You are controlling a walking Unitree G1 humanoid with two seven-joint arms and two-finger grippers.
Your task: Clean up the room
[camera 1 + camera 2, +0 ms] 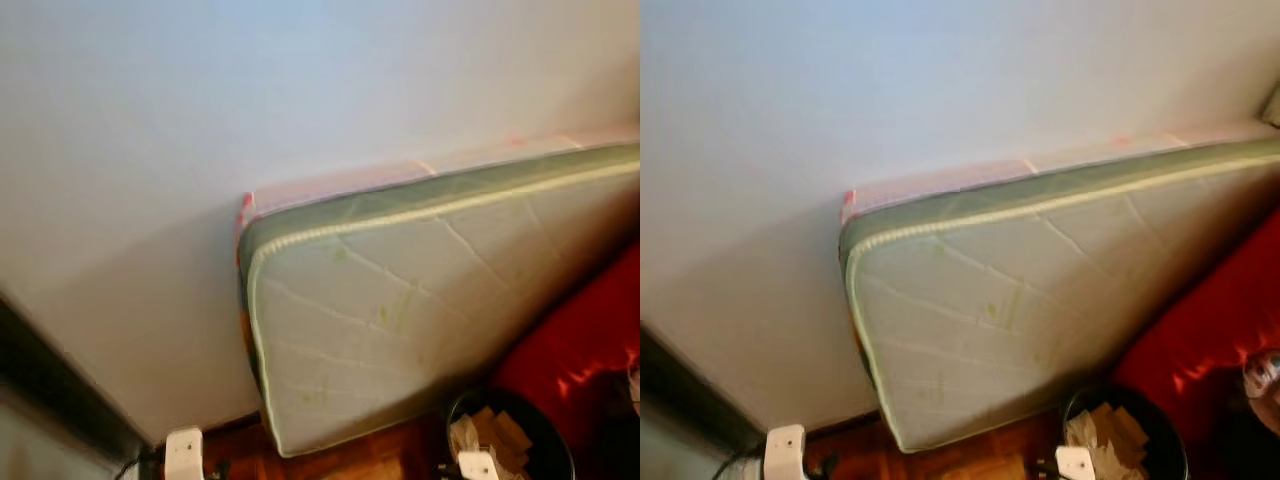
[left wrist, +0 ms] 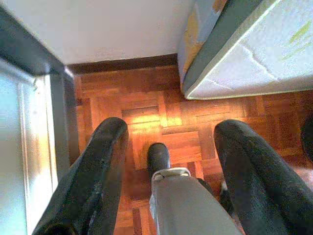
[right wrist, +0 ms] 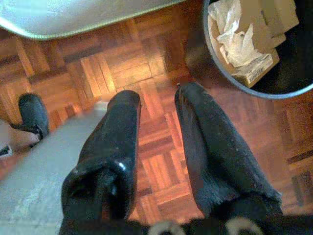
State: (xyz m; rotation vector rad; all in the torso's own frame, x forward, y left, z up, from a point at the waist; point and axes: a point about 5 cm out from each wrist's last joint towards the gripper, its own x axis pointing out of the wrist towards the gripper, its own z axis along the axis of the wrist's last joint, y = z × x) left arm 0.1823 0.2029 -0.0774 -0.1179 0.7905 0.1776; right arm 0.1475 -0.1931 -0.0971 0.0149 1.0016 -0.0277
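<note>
A black round bin (image 1: 515, 440) stands on the parquet floor at the lower right, holding crumpled paper and cardboard pieces (image 3: 247, 34). My right gripper (image 3: 159, 95) hangs open above the floor, a little short of the bin's rim (image 3: 215, 68), with nothing between its fingers. My left gripper (image 2: 171, 129) also hangs open and empty over the parquet, near the lower corner of a mattress (image 2: 244, 54).
A pale green quilted mattress (image 1: 420, 300) leans on its edge against the white wall (image 1: 250, 90). Something red (image 1: 580, 340) lies at the right beside the bin. A dark door frame (image 2: 54, 83) stands at the left. My grey leg and black foot (image 2: 159, 156) are below.
</note>
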